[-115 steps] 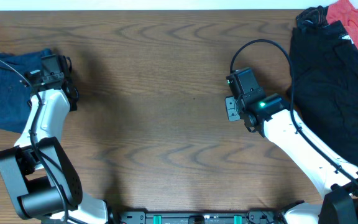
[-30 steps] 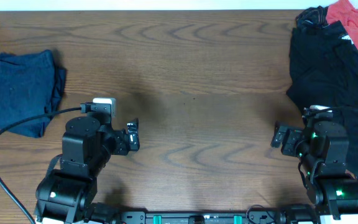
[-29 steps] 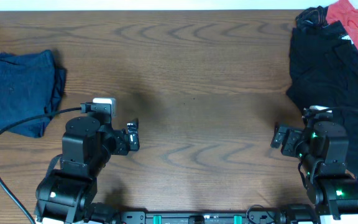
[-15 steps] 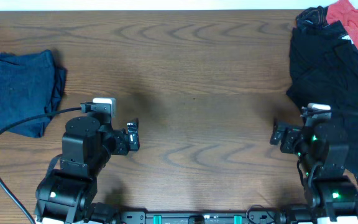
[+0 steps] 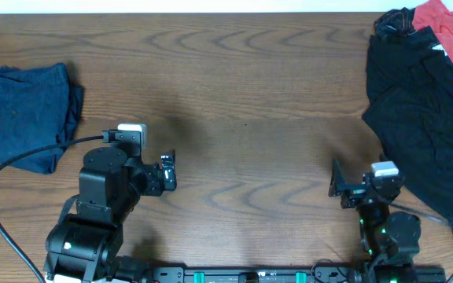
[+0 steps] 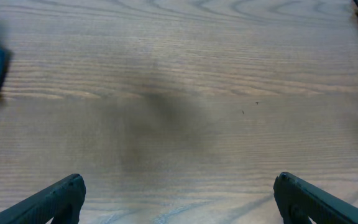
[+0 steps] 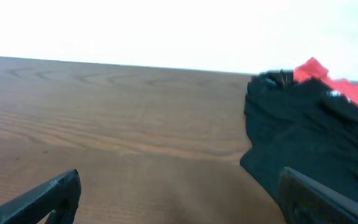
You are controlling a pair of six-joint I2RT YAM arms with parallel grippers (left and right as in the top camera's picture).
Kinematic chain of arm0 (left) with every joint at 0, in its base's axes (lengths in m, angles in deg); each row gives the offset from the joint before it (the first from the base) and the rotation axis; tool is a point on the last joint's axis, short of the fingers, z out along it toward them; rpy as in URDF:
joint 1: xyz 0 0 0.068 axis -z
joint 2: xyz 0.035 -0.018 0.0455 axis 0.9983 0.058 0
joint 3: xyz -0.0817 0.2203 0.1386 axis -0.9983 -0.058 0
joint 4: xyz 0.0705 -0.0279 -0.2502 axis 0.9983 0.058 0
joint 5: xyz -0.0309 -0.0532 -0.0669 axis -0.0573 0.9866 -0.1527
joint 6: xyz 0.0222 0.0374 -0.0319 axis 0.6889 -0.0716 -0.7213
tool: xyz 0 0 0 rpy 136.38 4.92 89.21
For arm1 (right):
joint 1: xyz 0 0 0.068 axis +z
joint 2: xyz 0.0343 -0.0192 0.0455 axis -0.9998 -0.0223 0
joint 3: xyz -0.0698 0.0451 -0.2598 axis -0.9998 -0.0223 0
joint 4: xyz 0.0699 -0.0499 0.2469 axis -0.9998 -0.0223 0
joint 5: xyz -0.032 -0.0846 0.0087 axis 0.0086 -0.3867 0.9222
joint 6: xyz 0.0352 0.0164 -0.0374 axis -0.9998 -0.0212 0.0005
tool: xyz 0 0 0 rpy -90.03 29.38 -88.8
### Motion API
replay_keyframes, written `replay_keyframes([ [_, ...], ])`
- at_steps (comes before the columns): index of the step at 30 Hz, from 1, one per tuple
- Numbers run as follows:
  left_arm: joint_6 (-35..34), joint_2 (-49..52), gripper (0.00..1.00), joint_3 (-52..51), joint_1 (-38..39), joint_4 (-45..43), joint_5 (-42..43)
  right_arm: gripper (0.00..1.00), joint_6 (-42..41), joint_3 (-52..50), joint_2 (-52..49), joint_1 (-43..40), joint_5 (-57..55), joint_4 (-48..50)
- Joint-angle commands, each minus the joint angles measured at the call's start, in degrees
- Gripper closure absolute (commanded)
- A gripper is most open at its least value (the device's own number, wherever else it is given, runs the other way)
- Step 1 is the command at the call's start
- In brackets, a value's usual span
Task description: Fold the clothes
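Wooden table (image 5: 242,94), navy clothes (image 5: 22,114) far left

Matt wood-grain table (image 5: 242,94), soft blue cloth garment (image 5: 22,114), seemingly smooth black cloth (image 5: 423,110)

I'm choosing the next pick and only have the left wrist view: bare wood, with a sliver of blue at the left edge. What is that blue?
Observer: A navy garment, apparently folded, at the table's left edge.
Operator: Anything else waiting?
Observer: A dark garment sprawls unfolded along the right side.
Operator: Only that?
Observer: A red cloth shows at the far right corner, against it.
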Motion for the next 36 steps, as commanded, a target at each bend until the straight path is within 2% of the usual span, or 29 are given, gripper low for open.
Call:
replay_keyframes([
  [1,-0.09,-0.28,0.02,-0.22,0.22,-0.04,-0.87,0.01,5.14,-2.62,4.76,0.94,0.00,0.55],
  [4,-0.09,-0.28,0.02,-0.22,0.22,-0.04,-0.87,0.01,9.75,-2.62,5.11,1.11,0.04,0.72],
  [8,-0.09,-0.28,0.02,-0.22,0.22,-0.04,-0.85,0.01,6.12,-2.62,5.11,1.09,0.20,0.87],
  [36,-0.09,-0.28,0.02,-0.22,0.22,-0.04,-0.87,0.01,6.12,-2.62,5.11,1.09,0.22,0.87],
])
